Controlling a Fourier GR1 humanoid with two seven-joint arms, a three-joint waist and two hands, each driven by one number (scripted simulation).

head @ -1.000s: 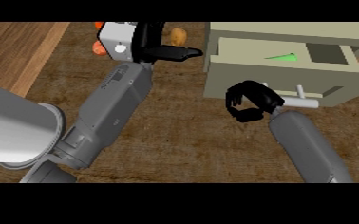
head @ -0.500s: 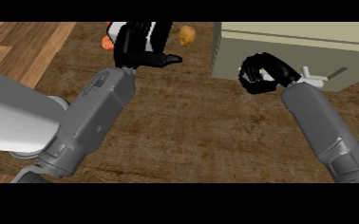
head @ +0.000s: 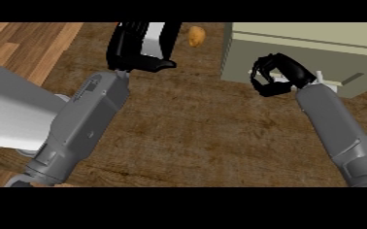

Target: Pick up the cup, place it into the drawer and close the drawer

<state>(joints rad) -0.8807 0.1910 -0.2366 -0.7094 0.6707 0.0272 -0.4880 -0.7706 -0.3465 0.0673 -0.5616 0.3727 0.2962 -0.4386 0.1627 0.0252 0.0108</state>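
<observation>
No readable writing or labels anywhere. Left hand at top of view, fingers straight and relaxed, gripping nothing. Right hand has fingers curled together, nothing visibly in it, at the front of the drawer. Cup not visible. Small orange-brown item on tabletop, just right of left hand.

We see a small orange-brown rounded object lying on the dark brown wooden counter, just right of the left hand's raised fingers.
</observation>
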